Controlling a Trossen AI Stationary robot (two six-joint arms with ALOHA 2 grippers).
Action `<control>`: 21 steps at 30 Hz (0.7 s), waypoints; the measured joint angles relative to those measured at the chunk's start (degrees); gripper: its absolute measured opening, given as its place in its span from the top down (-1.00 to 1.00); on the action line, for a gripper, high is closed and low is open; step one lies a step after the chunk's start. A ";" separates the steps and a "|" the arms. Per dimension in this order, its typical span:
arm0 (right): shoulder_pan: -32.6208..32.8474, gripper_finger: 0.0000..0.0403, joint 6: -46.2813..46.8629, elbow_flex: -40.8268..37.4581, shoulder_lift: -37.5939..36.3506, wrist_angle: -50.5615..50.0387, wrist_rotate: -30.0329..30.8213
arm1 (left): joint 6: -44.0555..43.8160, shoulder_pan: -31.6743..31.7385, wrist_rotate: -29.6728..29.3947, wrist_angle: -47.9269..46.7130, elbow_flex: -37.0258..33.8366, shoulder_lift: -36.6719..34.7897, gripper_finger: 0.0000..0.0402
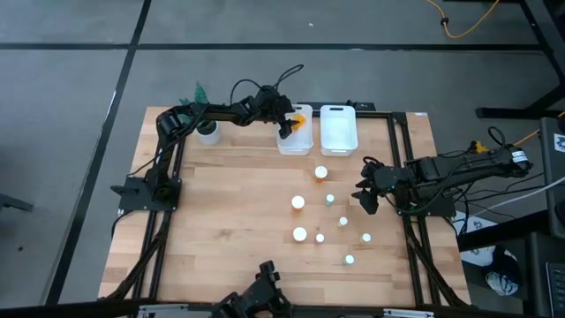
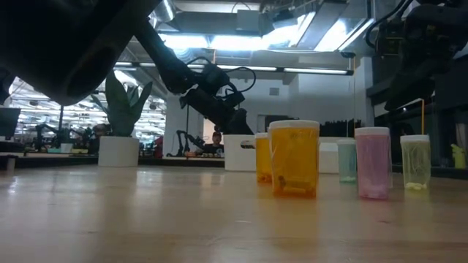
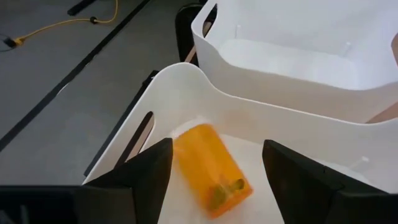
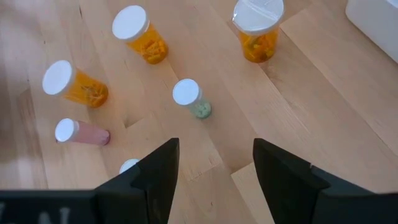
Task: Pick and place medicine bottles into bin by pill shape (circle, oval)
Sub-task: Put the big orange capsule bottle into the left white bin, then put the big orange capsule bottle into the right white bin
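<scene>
Pale wood planks make up the table [image 1: 238, 203], which sits on a grey floor crossed by dark lines. At the far edge stand two white bins side by side, the left bin [image 1: 294, 132] and the right bin [image 1: 339, 129], with a white-potted plant [image 1: 206, 126] further left. The left arm reaches across the far edge, and its gripper [image 1: 290, 119] hovers over the left bin with fingers spread wide and holding nothing. Directly between those fingers, in the left wrist view, an orange bottle [image 3: 213, 169] lies on its side on the floor of the left bin [image 3: 180, 93], with pills visible at its lower end; the right bin [image 3: 298, 62] beside it shows only bare white walls. The remaining bottles stand loose on the table's right-middle part: three larger white-capped ones [image 1: 321, 172], [image 1: 298, 202], [image 1: 300, 234] and several smaller pale ones [image 1: 329, 199], [image 1: 366, 237], [image 1: 350, 260] scattered around them. From the low view, the orange bottles [image 2: 294, 157] stand upright near a pink-tinted one [image 2: 372, 162] and a pale yellowish one [image 2: 415, 162]. The right gripper [image 1: 366, 199] hangs just to the right of this group, fingers wide apart and gripping nothing; its wrist view looks down on three orange bottles [image 4: 258, 30] and a small green one [image 4: 192, 98].
</scene>
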 joint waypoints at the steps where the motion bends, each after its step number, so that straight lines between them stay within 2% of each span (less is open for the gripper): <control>1: 0.00 -0.03 0.00 0.00 0.00 0.00 -0.01 | 0.00 -0.14 0.00 0.00 0.00 0.00 -0.21; 9: 0.00 -0.03 0.00 0.00 0.00 0.00 -0.02 | 0.00 -0.89 -0.10 0.02 0.00 -0.02 -0.21; 14: 0.00 -0.03 0.03 0.00 0.00 0.00 -0.02 | -0.69 -2.08 -5.23 -1.34 0.07 -0.69 -0.21; 17: 0.00 -0.03 0.02 0.00 0.00 0.00 -0.02 | -2.42 -3.82 -11.40 -8.40 2.54 -1.80 -0.21; 21: 0.00 -0.03 0.02 0.00 0.02 -0.02 -0.02 | -1.74 -5.97 -18.66 -25.98 12.49 -2.12 -0.20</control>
